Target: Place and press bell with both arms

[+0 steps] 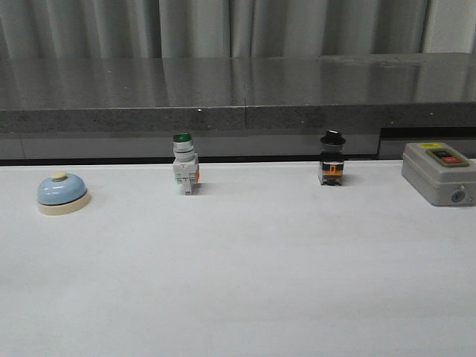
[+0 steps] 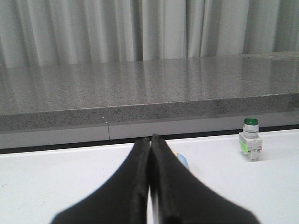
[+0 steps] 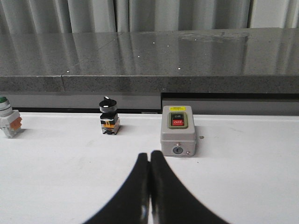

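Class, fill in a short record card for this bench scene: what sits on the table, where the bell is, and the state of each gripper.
Bell: light-blue dome bell, far left of the table, untouched
Other items: green-capped switch, black-knobbed switch, grey on/off box
Left gripper: shut, empty, bell just beyond its tips
Right gripper: shut, empty, facing the grey box

Left claw (image 2: 149,144) & right claw (image 3: 149,158) both closed, holding nothing.
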Available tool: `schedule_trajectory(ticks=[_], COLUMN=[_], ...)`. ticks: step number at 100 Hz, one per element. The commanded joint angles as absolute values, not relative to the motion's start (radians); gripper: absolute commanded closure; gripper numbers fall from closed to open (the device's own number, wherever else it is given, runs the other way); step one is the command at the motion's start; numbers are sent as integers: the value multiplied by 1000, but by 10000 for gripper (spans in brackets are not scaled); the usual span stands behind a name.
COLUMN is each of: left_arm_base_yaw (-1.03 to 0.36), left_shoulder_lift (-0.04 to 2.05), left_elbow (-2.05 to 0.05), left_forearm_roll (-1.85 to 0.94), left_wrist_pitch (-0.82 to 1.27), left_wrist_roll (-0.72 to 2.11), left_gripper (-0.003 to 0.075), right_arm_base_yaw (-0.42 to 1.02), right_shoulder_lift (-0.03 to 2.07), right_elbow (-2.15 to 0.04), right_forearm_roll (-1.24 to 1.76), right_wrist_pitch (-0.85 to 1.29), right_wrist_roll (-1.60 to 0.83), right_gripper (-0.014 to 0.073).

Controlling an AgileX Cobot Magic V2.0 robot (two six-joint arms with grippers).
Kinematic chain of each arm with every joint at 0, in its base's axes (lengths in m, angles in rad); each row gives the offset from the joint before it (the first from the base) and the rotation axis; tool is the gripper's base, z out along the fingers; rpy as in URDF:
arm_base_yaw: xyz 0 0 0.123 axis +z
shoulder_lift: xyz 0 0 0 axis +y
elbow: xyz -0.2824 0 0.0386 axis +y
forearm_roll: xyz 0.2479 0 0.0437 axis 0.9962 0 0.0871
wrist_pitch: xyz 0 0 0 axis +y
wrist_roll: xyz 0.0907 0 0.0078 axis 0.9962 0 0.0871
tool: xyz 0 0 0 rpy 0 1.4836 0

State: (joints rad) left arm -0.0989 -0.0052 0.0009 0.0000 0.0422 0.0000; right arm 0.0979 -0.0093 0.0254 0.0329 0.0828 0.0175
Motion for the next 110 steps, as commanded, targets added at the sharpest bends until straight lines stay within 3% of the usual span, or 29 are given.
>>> schedule_trajectory(ticks=[1,44,64,84,110], left_arm_base_yaw=[-97,-97,-97,-97,-97], left_shoulder_lift=[-33,-33,0,143,473], left_elbow=[44,24,-83,-246,-546], left_forearm_roll=[0,-15,-83,-163,-167], left_wrist_pitch=[-38,-36,103,162,395], left_wrist_roll=[-15,-15,-15,-15,-15], left_gripper=[741,741,741,741,741], right_arm_base_yaw=[99,99,99,99,99], right_shoulder_lift=[-30,-30,-30,-30,-30], right_elbow=[12,12,12,12,12], right_forearm_roll=[24,24,24,24,24], right_wrist_pitch=[-5,-5,-5,-5,-5], right_wrist_roll=[15,15,15,15,15], right_gripper=[654,654,654,654,654])
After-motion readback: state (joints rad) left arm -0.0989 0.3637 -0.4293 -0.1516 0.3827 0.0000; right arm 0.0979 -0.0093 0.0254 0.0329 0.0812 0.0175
